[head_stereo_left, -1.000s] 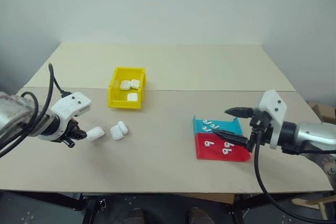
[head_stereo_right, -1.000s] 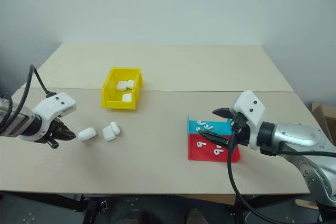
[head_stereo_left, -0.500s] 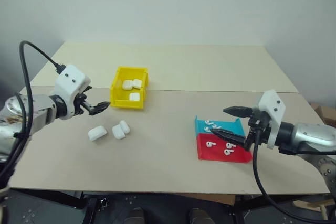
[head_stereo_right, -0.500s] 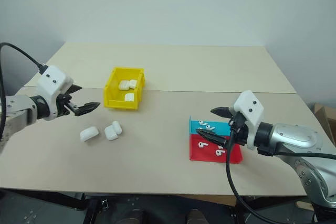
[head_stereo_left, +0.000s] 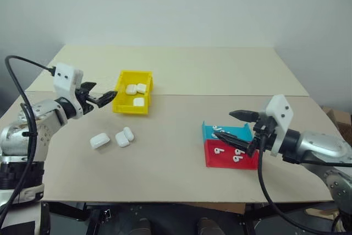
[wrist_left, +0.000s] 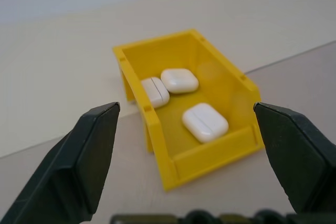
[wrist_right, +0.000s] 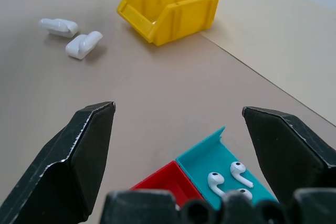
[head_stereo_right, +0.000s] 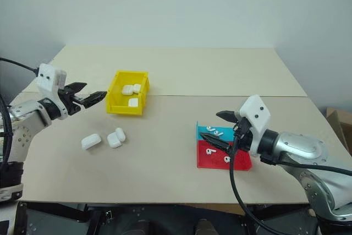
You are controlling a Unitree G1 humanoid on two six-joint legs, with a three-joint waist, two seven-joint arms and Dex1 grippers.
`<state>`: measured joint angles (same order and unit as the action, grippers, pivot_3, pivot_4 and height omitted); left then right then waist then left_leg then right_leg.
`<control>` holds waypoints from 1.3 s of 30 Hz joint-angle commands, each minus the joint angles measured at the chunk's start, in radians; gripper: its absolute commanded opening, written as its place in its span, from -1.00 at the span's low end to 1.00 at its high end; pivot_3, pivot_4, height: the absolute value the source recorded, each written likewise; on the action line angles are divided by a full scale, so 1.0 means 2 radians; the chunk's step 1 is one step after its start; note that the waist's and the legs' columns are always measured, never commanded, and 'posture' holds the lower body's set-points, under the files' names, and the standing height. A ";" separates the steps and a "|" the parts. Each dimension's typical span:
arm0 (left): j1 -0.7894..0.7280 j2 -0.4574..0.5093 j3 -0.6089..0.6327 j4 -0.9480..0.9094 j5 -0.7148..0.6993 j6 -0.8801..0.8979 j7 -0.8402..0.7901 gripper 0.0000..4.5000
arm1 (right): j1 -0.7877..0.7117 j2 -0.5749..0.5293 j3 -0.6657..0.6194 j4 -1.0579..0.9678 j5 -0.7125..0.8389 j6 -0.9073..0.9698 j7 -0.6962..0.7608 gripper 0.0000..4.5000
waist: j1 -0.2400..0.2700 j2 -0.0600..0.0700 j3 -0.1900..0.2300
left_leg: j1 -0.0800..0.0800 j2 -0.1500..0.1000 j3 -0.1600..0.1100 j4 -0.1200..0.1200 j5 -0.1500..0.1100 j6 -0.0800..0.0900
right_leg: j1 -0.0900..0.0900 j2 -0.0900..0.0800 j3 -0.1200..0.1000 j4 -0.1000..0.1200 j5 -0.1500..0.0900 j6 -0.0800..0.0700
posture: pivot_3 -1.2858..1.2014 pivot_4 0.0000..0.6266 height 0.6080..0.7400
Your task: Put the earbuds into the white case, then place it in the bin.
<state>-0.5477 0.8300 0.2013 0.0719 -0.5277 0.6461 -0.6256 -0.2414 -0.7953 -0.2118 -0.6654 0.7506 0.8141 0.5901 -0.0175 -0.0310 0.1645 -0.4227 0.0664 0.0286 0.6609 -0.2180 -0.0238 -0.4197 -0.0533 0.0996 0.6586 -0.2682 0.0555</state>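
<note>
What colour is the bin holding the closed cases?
Bright yellow bin, clearest in the left wrist view.

A pale beige table [head_stereo_left: 181, 70], its top crossed by a seam running side to side, stands against a plain off-white wall [head_stereo_left: 176, 4], with dark floor [head_stereo_left: 71, 221] below its near edge.

The small bright yellow rectangular open-top bin [wrist_left: 157, 129] looks like smooth moulded plastic with a soft sheen, and the rounded white cases [wrist_left: 205, 122] lying in it are glossy hard plastic, as are the tiny stemmed white earbuds [wrist_right: 237, 170] in the flat blue-and-red tray [wrist_right: 202, 163], itself a matt, slightly grainy plastic. The broad beige tabletop [head_stereo_left: 176, 70] has a smooth, matt finish like laminated board. The black fingers [wrist_right: 73, 166] of the right gripper [head_stereo_left: 231, 125] are matt, faintly textured plastic with sharp facets, under a smooth white plastic wrist housing [head_stereo_left: 279, 113].
</note>
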 commanded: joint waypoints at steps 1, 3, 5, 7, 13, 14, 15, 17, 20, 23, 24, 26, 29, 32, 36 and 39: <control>0.020 0.009 0.004 0.018 0.019 -0.051 -0.051 0.56 | -0.011 0.006 -0.005 -0.021 0.002 -0.009 -0.013 1.00 | 0.000 0.000 0.000 | 0.000 0.000 0.000 0.000 0.000 0.000 | 0.000 0.000 0.000 0.000 0.000 0.000 | 0.03 -0.52 1.00; 0.039 0.006 0.007 0.026 0.032 -0.082 -0.065 0.25 | -0.010 0.011 -0.003 -0.024 0.001 -0.008 -0.019 1.00 | 0.000 0.000 0.000 | 0.000 0.000 0.000 0.000 0.000 0.000 | 0.000 0.000 0.000 0.000 0.000 0.000 | 0.03 -0.52 1.00; 0.053 0.005 0.009 0.030 0.039 -0.097 -0.075 -0.05 | -0.008 0.013 -0.003 -0.028 0.002 -0.008 -0.024 1.00 | 0.001 0.000 0.000 | 0.000 0.000 0.000 0.000 0.000 0.000 | 0.000 0.000 0.000 0.000 0.000 0.000 | 0.03 -0.52 1.00; 0.064 0.005 0.008 0.038 0.050 -0.109 -0.079 -0.35 | -0.007 0.016 -0.003 -0.030 0.002 -0.007 -0.027 1.00 | 0.002 0.000 0.000 | 0.000 0.000 0.000 0.000 0.000 0.000 | 0.000 0.000 0.000 0.000 0.000 0.000 | 0.03 -0.52 1.00; 0.106 0.006 0.030 0.050 0.060 -0.104 -0.072 -0.99 | -0.001 0.021 -0.005 -0.039 0.006 -0.005 -0.038 1.00 | 0.001 0.000 0.000 | 0.000 0.000 0.000 0.000 0.000 0.000 | 0.000 0.000 0.000 0.000 0.000 0.000 | 0.03 -0.52 1.00; 0.114 0.004 0.033 0.049 0.062 -0.101 -0.065 -0.99 | 0.000 0.021 -0.005 -0.040 0.007 -0.005 -0.039 1.00 | 0.001 0.000 0.000 | 0.000 0.000 0.000 0.000 0.000 0.000 | 0.000 0.000 0.000 0.000 0.000 0.000 | 0.03 -0.52 1.00; 0.123 0.002 0.033 0.048 0.064 -0.094 -0.061 -0.99 | 0.001 0.022 -0.006 -0.042 0.007 -0.005 -0.041 1.00 | 0.001 0.000 0.000 | 0.000 0.000 0.000 0.000 0.000 0.000 | 0.000 0.000 0.000 0.000 0.000 0.000 | 0.03 -0.52 1.00; 0.134 -0.001 0.030 0.047 0.063 -0.078 -0.059 -0.99 | 0.003 0.023 -0.007 -0.044 0.007 -0.006 -0.045 1.00 | 0.001 0.000 0.000 | 0.000 0.000 0.000 0.000 0.000 0.000 | 0.000 0.000 0.000 0.000 0.000 0.000 | 0.03 -0.52 1.00; 0.145 -0.007 0.027 0.035 0.058 -0.060 -0.061 -0.99 | 0.001 0.026 -0.005 -0.045 0.007 -0.008 -0.051 1.00 | 0.001 0.000 0.000 | 0.000 0.000 0.000 0.000 0.000 0.000 | 0.000 0.000 0.000 0.000 0.000 0.000 | 0.03 -0.52 1.00; 0.156 -0.010 0.024 0.022 0.057 -0.045 -0.064 -0.99 | -0.002 0.029 -0.002 -0.047 0.008 -0.007 -0.056 1.00 | 0.002 0.000 0.000 | 0.000 0.000 0.000 0.000 0.000 0.000 | 0.000 0.000 -0.001 0.000 0.000 0.000 | 0.03 -0.52 1.00; 0.158 -0.011 0.024 0.019 0.058 -0.043 -0.065 -0.99 | -0.002 0.029 -0.002 -0.047 0.008 -0.007 -0.057 1.00 | 0.002 0.000 -0.001 | 0.000 0.000 0.000 0.000 0.000 0.000 | 0.000 0.000 -0.001 0.000 0.000 0.000 | 0.03 -0.52 1.00; 0.167 -0.012 0.020 0.014 0.064 -0.036 -0.061 -0.99 | 0.000 0.030 -0.001 -0.051 0.008 -0.008 -0.059 1.00 | 0.002 0.000 -0.001 | 0.000 0.000 0.000 0.000 0.000 0.000 | 0.000 0.000 0.000 0.000 0.000 0.000 | 0.03 -0.52 1.00; 0.180 -0.012 0.024 0.002 0.065 -0.025 -0.055 -0.99 | 0.000 0.031 -0.001 -0.053 0.010 -0.007 -0.061 1.00 | 0.001 0.000 -0.001 | 0.000 0.000 0.000 0.000 0.000 0.000 | 0.000 0.000 0.000 0.000 0.000 0.000 | 0.03 -0.52 1.00; 0.191 -0.007 0.038 -0.016 0.057 -0.003 -0.051 -0.99 | 0.000 0.030 -0.001 -0.054 0.012 -0.007 -0.061 1.00 | 0.001 0.000 -0.001 | 0.000 0.000 0.000 0.000 0.000 0.000 | 0.000 0.000 0.000 0.000 0.000 0.000 | 0.03 -0.52 1.00; 0.221 0.002 0.059 -0.065 0.051 0.030 -0.045 -0.99 | -0.001 0.029 -0.002 -0.054 0.013 -0.008 -0.060 1.00 | -0.002 0.000 -0.001 | 0.000 0.000 0.000 0.000 0.000 0.000 | 0.000 0.000 -0.001 0.001 0.000 0.000 | 0.03 -0.52 1.00; 0.251 -0.001 0.087 -0.123 0.026 0.061 -0.042 -0.99 | 0.001 0.029 -0.003 -0.053 0.014 -0.009 -0.058 1.00 | -0.002 0.000 -0.001 | 0.000 0.001 0.000 0.000 0.000 0.000 | 0.000 0.000 -0.001 0.001 0.000 0.000 | 0.03 -0.52 1.00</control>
<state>-0.0543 0.8188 0.3253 -0.0986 -0.4419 0.7416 -0.7147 -0.2310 -0.7335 -0.2027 -0.7402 0.7692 0.8142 0.4756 -0.0218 -0.0316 0.1617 -0.4221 0.0676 0.0283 0.6607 -0.2181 -0.0238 -0.4198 -0.0535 0.0985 0.6597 -0.2684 0.0553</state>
